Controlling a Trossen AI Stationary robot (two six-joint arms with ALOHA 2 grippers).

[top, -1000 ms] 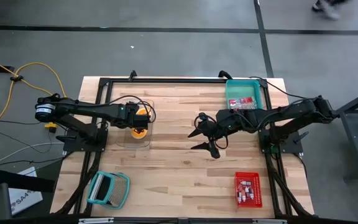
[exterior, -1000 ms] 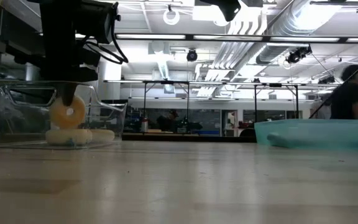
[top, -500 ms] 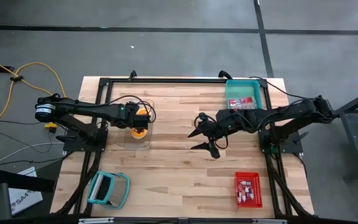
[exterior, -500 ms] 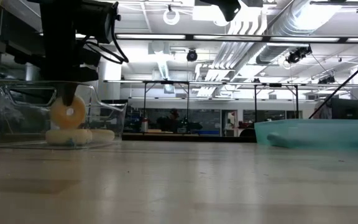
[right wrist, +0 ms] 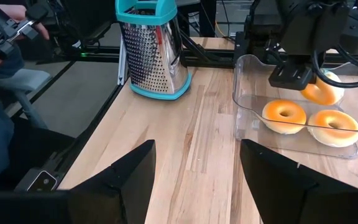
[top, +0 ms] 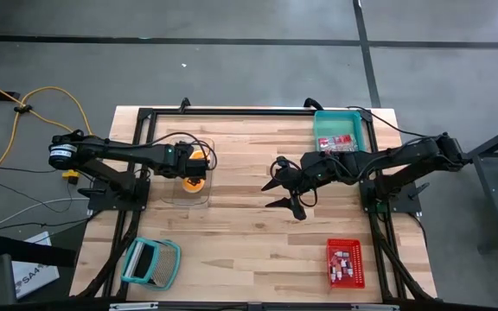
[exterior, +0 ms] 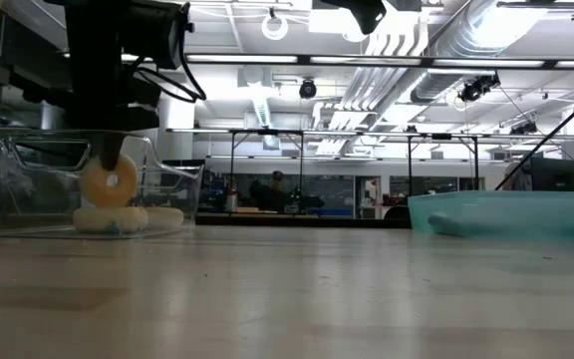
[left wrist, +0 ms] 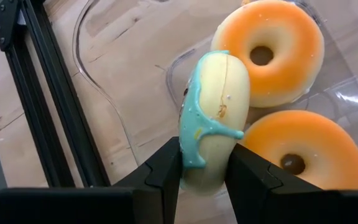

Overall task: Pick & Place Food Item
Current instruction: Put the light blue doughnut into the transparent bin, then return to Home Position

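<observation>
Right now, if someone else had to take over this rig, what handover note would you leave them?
Left gripper: shut on the donut with teal icing, held on edge above the clear tray.
Right gripper: open and holding nothing, mid-table.
Two orange-glazed donuts lie in the clear tray. A teal bin sits at the far right, a red basket near right, and a grater near left.
Done: donut grasped and lifted.
Left: release it into the clear tray.

Left gripper (left wrist: pixel 202 171) clamping a doughnut (left wrist: pixel 214 118) edgewise, right gripper (top: pixel 281 185) hanging mid-table, fingers spread wide
</observation>
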